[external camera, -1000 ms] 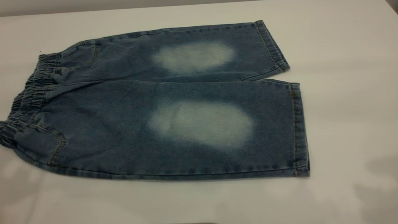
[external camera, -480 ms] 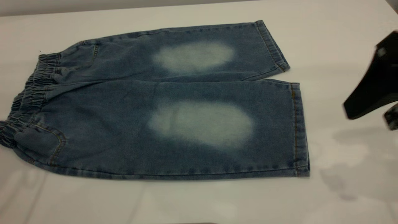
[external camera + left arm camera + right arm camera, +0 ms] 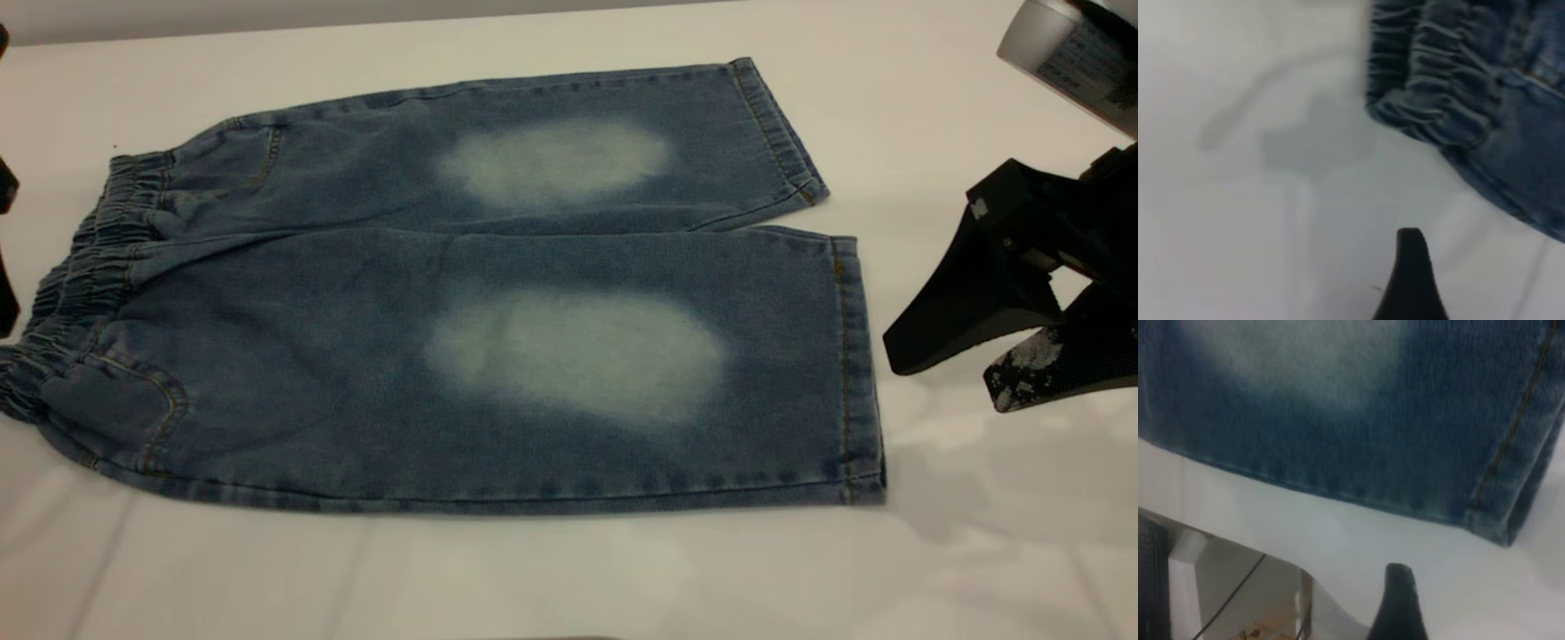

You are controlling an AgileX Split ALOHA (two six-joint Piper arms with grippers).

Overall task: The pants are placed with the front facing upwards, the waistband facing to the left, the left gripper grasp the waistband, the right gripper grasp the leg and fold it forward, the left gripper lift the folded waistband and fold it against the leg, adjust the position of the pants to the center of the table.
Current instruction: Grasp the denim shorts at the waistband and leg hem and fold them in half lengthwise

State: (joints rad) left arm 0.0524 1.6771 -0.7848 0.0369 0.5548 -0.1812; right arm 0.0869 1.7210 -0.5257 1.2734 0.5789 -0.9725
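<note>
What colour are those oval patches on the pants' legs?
Pale, faded whitish-blue ovals on blue denim pants, clearest in the exterior view.

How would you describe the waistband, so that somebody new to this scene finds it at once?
Blue denim pants lie flat on the white table. Follow them to their left end: the waistband is the narrow, darker strip there. It alone is gathered into tight ruffles; the leg hems at the right end are flat and stitched.
</note>
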